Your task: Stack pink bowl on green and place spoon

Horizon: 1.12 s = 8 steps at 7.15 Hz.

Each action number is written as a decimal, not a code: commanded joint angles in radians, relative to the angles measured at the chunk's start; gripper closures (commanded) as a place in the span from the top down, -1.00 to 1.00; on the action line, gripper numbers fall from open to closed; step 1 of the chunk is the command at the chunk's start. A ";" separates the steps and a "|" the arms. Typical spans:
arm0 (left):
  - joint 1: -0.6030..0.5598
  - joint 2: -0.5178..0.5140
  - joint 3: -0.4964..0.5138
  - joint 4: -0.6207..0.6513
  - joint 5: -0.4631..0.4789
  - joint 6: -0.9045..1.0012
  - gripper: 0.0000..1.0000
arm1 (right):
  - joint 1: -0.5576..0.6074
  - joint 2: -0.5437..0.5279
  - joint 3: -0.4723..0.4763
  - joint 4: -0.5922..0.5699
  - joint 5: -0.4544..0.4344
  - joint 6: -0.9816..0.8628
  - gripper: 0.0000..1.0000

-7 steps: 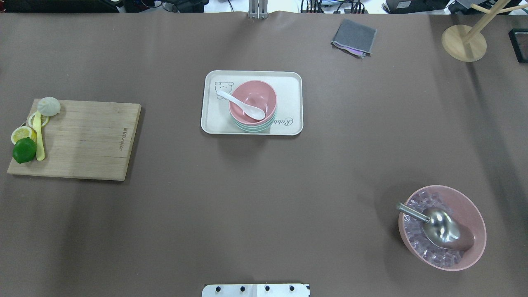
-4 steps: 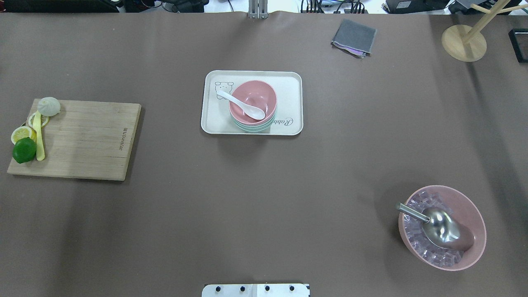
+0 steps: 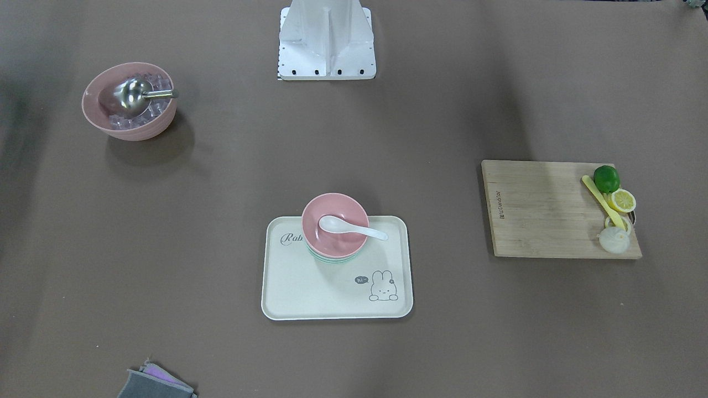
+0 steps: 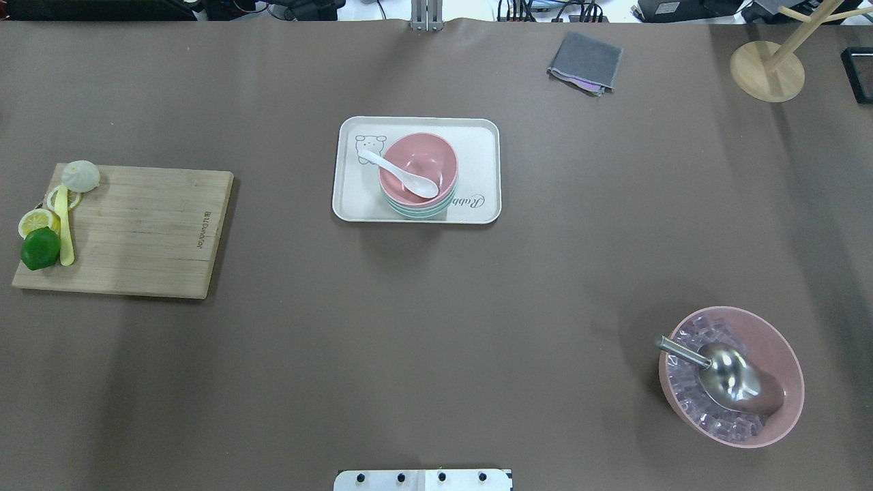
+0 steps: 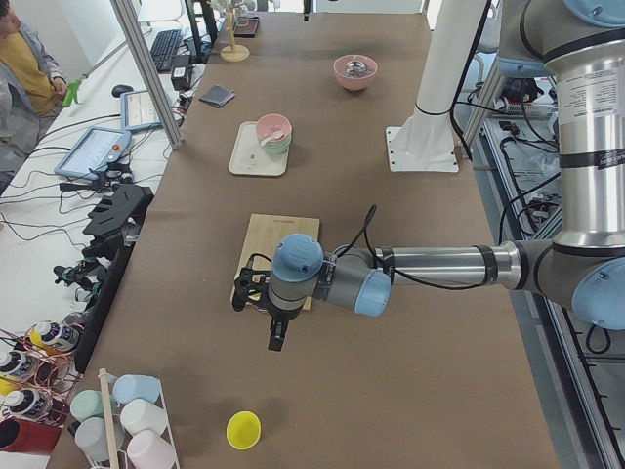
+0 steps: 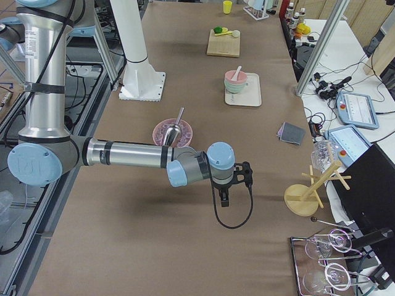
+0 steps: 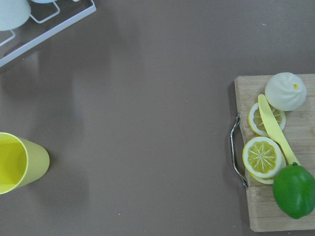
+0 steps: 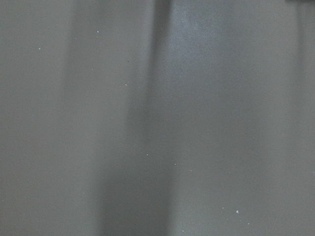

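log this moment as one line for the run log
stage: looks complete | pink bowl: nested on green bowl, on tray | spoon: in pink bowl | left arm, right arm: away from tray, jaws unclear

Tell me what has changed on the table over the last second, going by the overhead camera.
Nothing visibly changed. The pink bowl sits stacked on the green bowl on the tray, with the white spoon resting in it, just as before. The cutting board and the ice bowl are also where they were. No arm shows in that view then or now.
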 commanded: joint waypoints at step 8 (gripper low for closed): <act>-0.002 0.051 -0.021 -0.022 -0.083 -0.010 0.97 | 0.039 -0.090 0.115 -0.011 -0.020 -0.013 1.00</act>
